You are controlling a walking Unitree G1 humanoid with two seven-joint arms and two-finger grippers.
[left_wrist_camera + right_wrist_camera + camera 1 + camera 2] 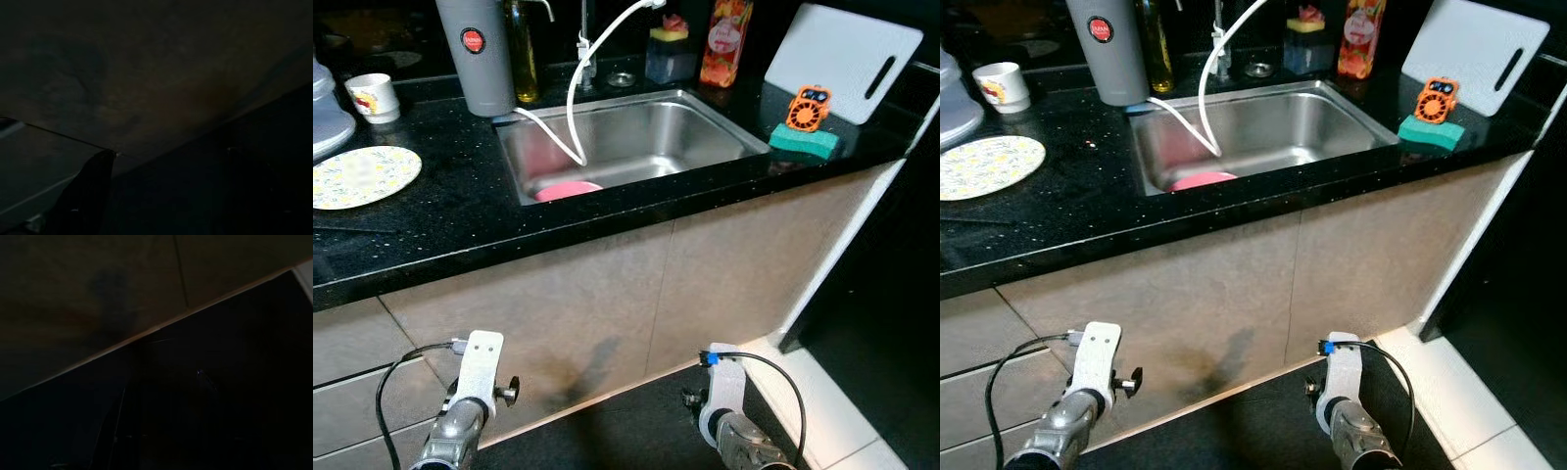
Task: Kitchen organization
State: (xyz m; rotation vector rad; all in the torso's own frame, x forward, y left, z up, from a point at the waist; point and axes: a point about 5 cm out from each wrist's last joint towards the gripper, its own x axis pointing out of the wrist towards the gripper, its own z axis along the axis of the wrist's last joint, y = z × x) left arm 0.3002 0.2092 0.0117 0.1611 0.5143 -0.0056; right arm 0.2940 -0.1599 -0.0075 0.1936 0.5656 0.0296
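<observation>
Both grippers are hung low before the cabinet [607,313]; whether they are apart cannot be told. A pink plate [568,190] is seen in the sink [705,132]. Wrist views are dark; perhaps one left finger [85,196] is shown.

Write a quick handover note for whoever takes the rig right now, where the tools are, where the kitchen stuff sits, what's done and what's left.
Left arm and right arm hang idle below the counter, in front of the cabinet; neither holds anything that can be seen.
Things: pink dish inside the sink; floral plate and mug on the counter to the left; green sponge with an orange gadget on it right of the sink; white cutting board leaning at the back right.
Done: nothing evident.
Left: all the organizing; probably start with the plate or the dish in the sink.
</observation>
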